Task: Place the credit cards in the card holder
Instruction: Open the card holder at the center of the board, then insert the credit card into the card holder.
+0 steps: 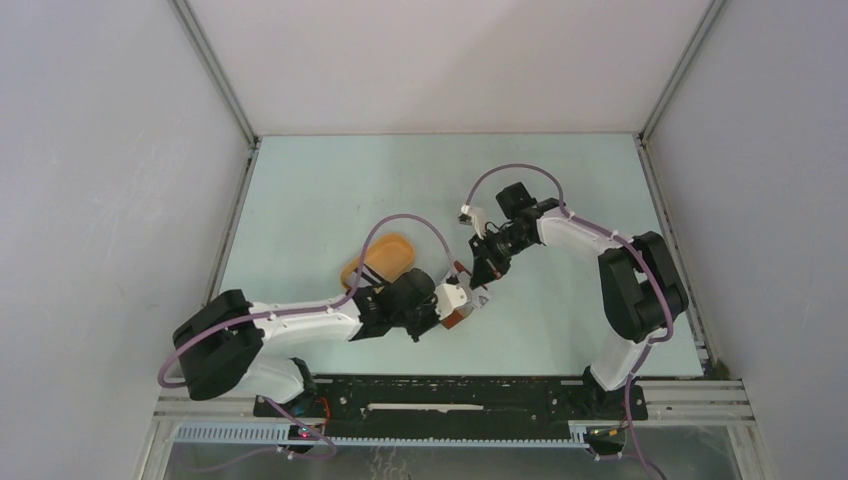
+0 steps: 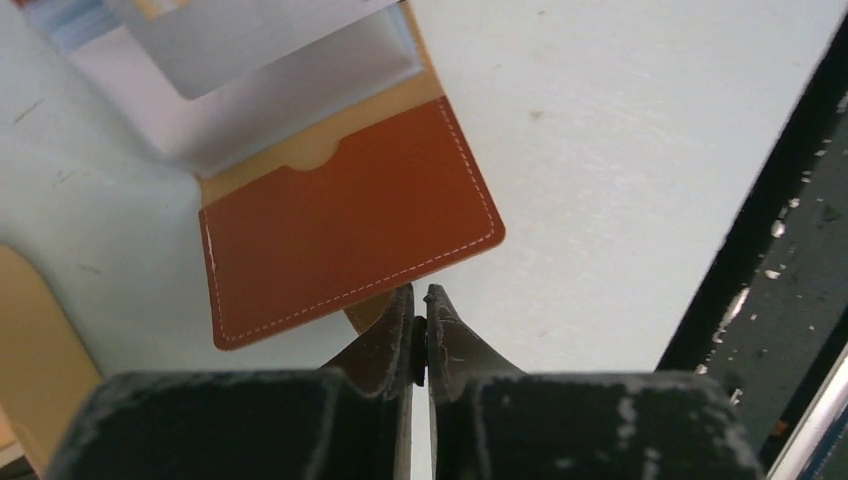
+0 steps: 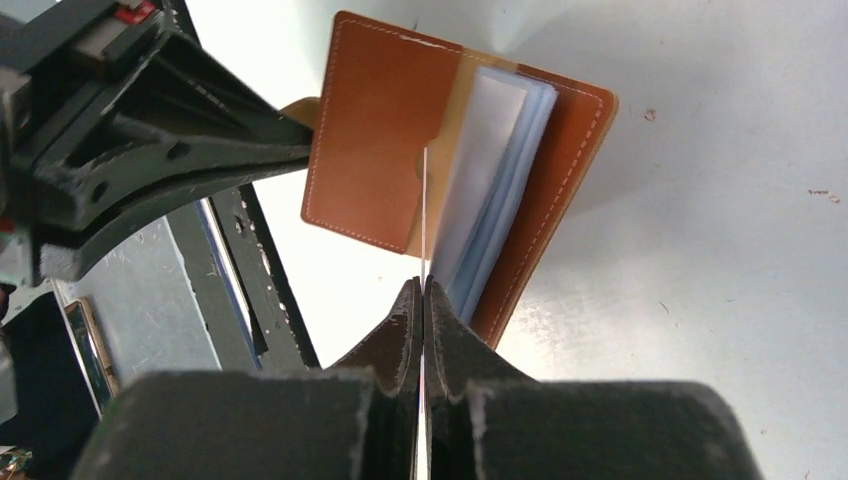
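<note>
One card holder [image 3: 380,140], open. One credit card [image 2: 260,45] in view. Clear sleeves [image 3: 500,170] inside holder: several, count unclear. One orange oval tray [image 1: 398,255]. Two arms. Two pincers: left pincer [image 2: 420,300], right pincer [image 3: 422,290]. One tabletop [image 1: 560,170].

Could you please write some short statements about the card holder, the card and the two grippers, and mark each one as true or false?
1. The card holder lies open on the table. True.
2. The right gripper is empty. False: it is shut on a credit card, held edge-on over the open holder.
3. The left gripper is wide open. False: its fingers are closed on the holder's brown edge.
4. In the top view, the orange tray lies to the left of the card holder. True.
5. The credit card sits fully inside a pocket. False: it is in the right gripper's grip, mostly outside the holder.
</note>
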You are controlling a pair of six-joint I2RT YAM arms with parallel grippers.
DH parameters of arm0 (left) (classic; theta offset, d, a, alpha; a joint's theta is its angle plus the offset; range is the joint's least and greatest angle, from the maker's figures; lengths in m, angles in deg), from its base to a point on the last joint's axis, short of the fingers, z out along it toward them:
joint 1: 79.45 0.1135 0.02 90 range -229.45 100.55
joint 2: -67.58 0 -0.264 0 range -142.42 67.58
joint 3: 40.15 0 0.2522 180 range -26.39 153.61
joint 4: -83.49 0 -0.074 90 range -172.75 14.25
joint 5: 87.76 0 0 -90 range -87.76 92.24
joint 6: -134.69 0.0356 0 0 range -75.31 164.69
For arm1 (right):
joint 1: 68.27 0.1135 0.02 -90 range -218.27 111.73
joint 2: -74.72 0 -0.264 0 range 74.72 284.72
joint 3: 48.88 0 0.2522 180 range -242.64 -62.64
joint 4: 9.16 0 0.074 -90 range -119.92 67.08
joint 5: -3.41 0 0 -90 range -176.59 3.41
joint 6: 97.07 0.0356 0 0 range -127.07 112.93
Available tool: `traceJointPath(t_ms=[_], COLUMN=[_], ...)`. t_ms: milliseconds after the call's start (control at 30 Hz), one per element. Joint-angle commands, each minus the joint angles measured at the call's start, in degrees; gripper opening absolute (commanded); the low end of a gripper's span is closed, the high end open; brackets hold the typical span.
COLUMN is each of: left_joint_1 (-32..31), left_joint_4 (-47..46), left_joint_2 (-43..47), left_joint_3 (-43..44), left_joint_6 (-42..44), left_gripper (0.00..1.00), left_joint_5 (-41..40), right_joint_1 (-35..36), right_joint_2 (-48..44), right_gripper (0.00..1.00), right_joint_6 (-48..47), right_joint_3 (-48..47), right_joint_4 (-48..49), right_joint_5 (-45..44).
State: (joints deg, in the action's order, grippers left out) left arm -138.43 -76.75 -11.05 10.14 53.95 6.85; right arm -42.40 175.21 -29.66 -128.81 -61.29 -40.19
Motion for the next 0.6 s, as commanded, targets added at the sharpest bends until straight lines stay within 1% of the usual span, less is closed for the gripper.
traceJointPath(t_ms=[0,100,200,333,567], left_joint_1=[2.0,3.4,4.6,5.5,6.1], left_joint_4=[1.1,0.8,0.3,0.2,-0.2], left_joint_2=[1.6,2.1,1.7,0.5,-0.8], left_joint_3=[1.1,0.9,0.8,1.3,1.8], left_joint_6=[-2.6,-4.2,-5.4,-6.0,-6.1], left_gripper=[0.12,0.18,0.21,0.21,0.21], left_joint_5=[-2.6,-2.5,-2.1,-1.4,-1.3], right_joint_1=[-0.1,-0.5,-1.0,-2.1,-5.1], right_joint_2=[-2.1,-1.8,-2.5,-3.4,-2.4], right_gripper=[0.0,0.0,0.0,0.0,0.0], right_joint_6=[0.4,1.4,2.5,4.2,6.1], right_joint_3=[-1.9,-1.9,-1.9,-1.9,-1.9], right_joint_4=[0.4,0.9,1.6,2.5,2.9], right_joint_5=[2.6,2.9,3.9,4.2,5.3])
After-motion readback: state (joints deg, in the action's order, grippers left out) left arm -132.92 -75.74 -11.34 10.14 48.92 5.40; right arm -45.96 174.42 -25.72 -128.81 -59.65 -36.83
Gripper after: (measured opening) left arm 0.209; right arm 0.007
